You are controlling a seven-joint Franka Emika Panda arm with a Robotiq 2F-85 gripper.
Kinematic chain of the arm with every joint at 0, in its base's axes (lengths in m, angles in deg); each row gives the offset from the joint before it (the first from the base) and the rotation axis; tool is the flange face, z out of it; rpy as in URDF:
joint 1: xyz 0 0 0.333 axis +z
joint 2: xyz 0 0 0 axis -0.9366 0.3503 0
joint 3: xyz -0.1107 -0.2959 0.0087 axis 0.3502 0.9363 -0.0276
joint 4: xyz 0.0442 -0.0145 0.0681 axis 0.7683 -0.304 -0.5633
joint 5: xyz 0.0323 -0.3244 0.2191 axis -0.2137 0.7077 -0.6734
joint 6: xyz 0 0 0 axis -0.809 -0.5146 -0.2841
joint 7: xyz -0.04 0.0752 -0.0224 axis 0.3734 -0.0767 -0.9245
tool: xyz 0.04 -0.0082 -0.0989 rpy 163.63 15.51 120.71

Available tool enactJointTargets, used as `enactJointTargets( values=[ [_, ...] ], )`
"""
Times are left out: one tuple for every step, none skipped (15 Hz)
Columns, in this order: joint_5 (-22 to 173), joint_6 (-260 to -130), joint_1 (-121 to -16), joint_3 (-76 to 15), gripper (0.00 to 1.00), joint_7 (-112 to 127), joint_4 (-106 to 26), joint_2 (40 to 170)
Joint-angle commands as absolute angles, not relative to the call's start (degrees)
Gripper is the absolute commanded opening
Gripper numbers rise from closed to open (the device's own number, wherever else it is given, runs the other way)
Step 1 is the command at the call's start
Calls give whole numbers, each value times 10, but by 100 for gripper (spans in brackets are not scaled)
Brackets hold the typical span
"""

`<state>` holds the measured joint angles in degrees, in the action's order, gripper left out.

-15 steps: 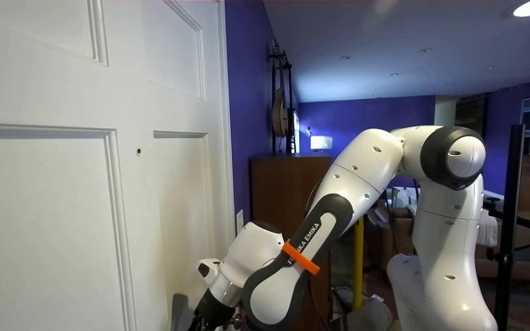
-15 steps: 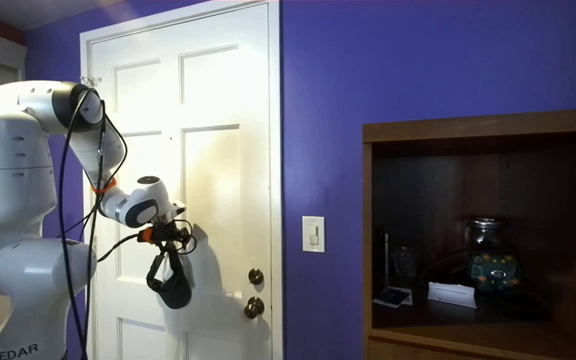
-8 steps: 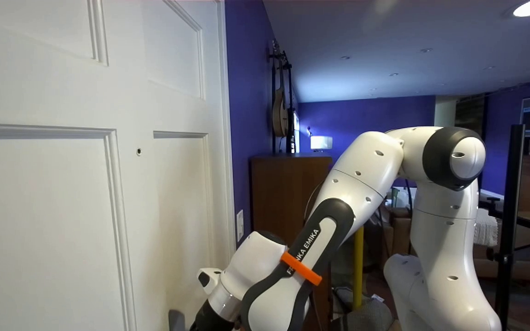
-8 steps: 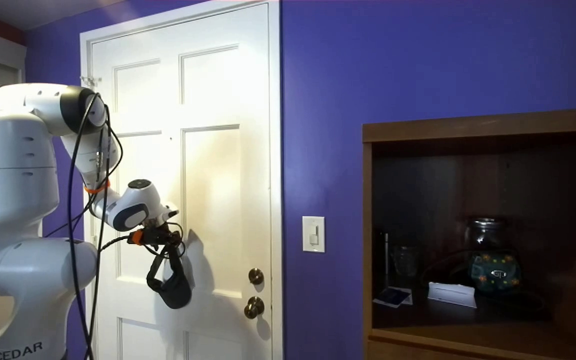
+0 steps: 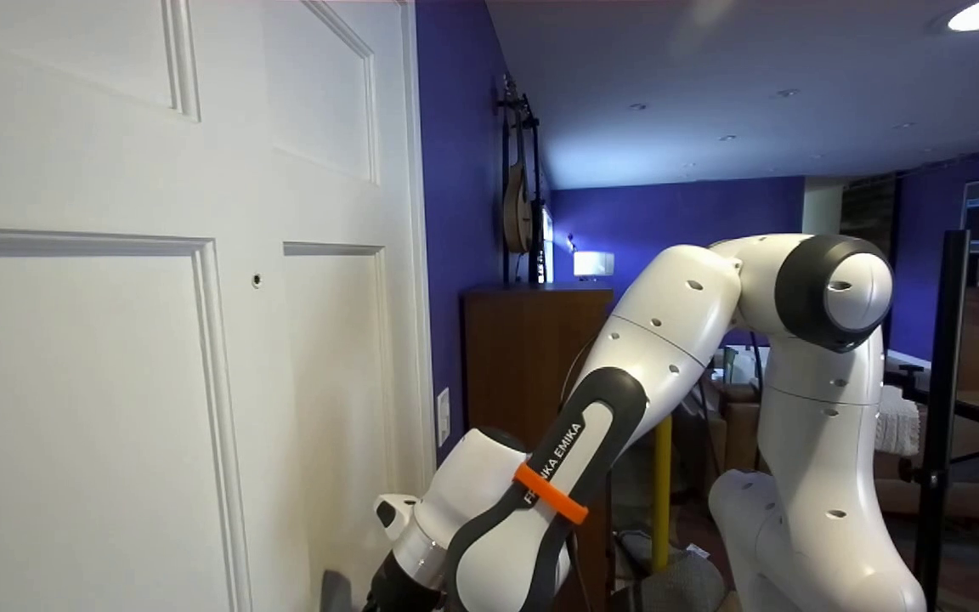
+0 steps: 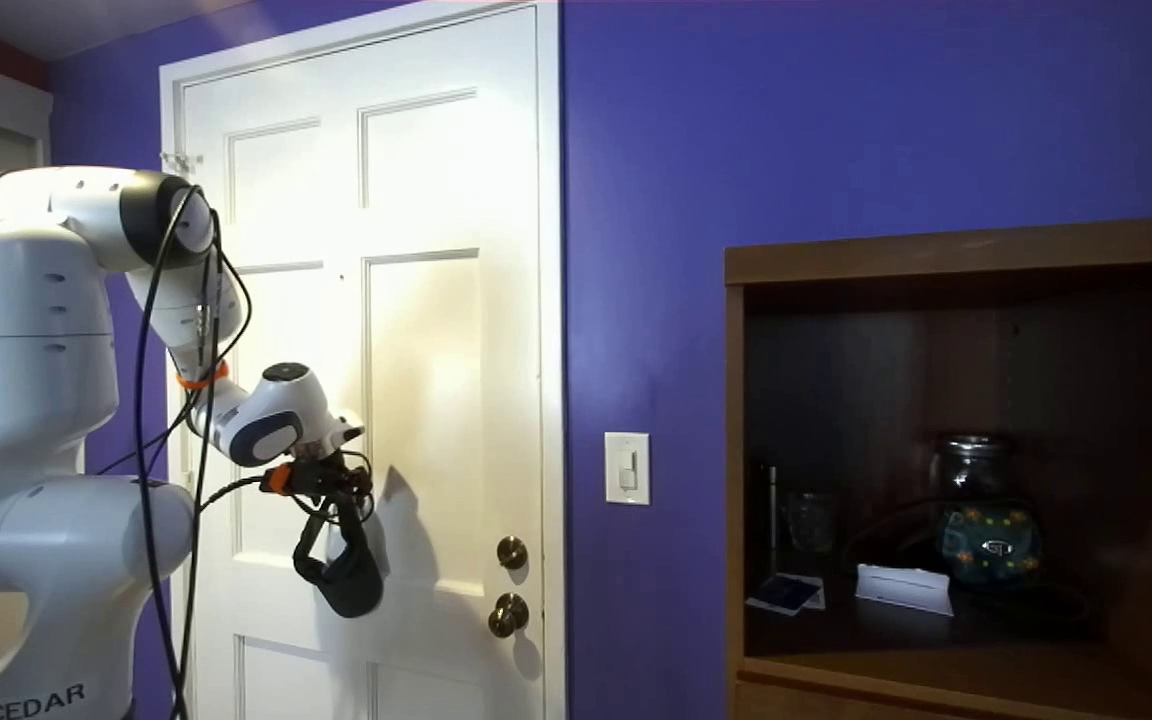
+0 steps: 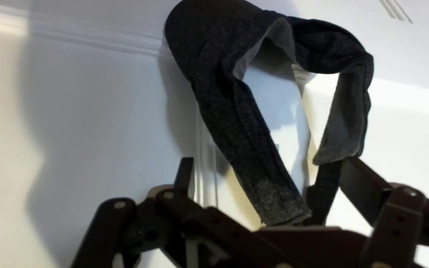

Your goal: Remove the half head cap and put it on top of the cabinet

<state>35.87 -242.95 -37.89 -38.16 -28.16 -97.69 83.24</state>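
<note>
Seen in the wrist view, the jaws stand wide apart, and the narrow end of the charcoal-grey fabric half head cap (image 7: 233, 119) shows between them; whether it touches either jaw I cannot tell. The cap hangs, rounded brim down, in front of the white panelled door (image 6: 421, 350), its upper end at the jaws of the white robot arm (image 6: 31, 385); what it hangs from is hidden. The tall dark brown wooden cabinet with a flat top (image 5: 523, 361) stands against the purple wall (image 6: 656, 310), well apart from the cap, with a white light switch (image 6: 627, 468) between it and the door. In an exterior view its open compartment holds a clear glass jar (image 6: 972, 468) and a dark green flowered bag (image 6: 989, 545).
</note>
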Motion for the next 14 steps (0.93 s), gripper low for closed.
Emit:
enactJointTargets(
  values=[
    [351,-2440,-375,-371,100,-298,-976,838],
    [355,-2443,-375,-369,100,-301,-974,840],
    [353,-2441,-373,-365,84,-307,-970,842],
    [353,-2444,-372,-363,74,-313,-968,844],
    [350,-2446,-370,-360,68,-319,-966,845],
    [345,-2443,-365,-356,59,-327,-960,846],
    [340,-2442,-360,-353,52,-335,-956,848],
    [340,-2443,-359,-351,44,-340,-951,851],
    [339,-2443,-357,-349,38,-346,-948,853],
    [336,-2446,-353,-346,32,-354,-944,854],
    [332,-2440,-348,-342,23,-363,-936,856],
    [330,-2434,-345,-339,17,-370,-930,858],
    [326,-2429,-342,-337,9,-378,-925,859],
    [322,-2428,-340,-335,3,-383,-923,860]
  ],
)
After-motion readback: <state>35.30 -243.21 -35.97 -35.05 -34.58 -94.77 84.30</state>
